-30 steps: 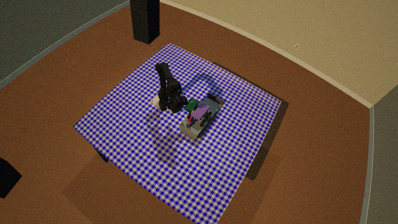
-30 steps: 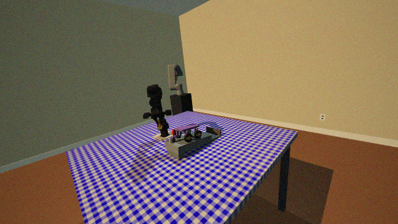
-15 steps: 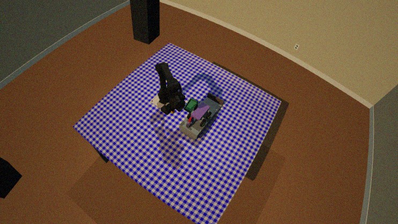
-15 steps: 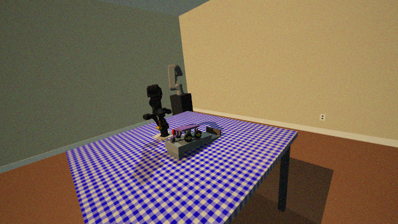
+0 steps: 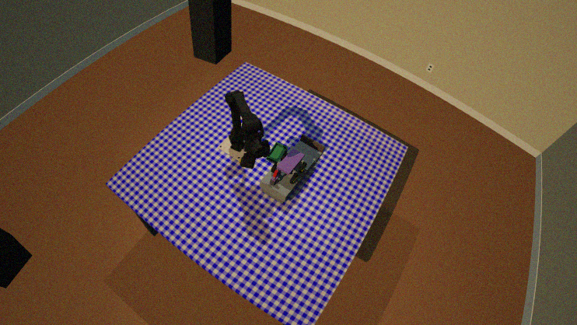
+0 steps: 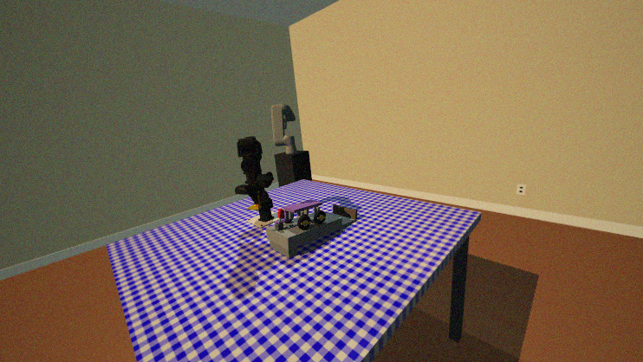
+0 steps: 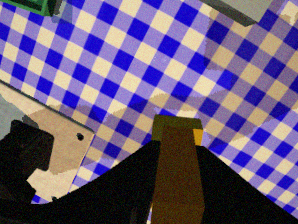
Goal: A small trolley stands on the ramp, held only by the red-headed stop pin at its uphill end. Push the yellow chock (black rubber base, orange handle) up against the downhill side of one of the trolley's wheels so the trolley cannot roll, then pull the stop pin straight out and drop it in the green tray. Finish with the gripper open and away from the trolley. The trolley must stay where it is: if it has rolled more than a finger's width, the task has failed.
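My gripper [image 7: 176, 152] is shut on the chock's orange handle [image 7: 174, 183]; a bit of the yellow chock body [image 7: 197, 137] shows beside it. The gripper hangs over the checked cloth close to the arm's base, left of the ramp. The purple-topped trolley [image 5: 291, 160] stands on the ramp, also seen in the exterior view [image 6: 302, 208]. The red-headed stop pin [image 5: 275, 174] [image 6: 281, 213] stands at the trolley's uphill end.
The arm's tan base plate [image 7: 60, 156] lies at the left. A second grey arm on a black pedestal [image 6: 288, 148] stands behind the table.
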Robot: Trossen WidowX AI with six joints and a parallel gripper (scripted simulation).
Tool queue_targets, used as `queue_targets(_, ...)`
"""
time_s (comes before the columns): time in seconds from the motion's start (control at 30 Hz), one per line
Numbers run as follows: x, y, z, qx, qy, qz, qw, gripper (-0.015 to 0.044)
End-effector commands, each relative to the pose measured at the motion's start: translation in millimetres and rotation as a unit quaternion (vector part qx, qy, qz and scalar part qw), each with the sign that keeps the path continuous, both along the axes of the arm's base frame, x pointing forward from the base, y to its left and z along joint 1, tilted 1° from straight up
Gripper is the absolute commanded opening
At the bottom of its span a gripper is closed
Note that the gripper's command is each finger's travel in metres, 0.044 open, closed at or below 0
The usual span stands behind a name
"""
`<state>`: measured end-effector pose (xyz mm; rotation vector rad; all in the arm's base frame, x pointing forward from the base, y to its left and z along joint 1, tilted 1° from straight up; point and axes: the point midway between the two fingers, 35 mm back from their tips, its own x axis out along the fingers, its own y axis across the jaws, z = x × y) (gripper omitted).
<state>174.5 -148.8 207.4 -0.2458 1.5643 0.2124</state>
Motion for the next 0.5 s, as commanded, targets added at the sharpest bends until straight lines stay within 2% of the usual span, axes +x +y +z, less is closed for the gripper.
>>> queue_targets(0.0,0.2,0.3,0.1,0.001,0.001,0.057,0.998,0.0000)
queue_targets(0.47,0.2,0.3,0.0,0.003,0.006,0.291,0.957,0.0000)
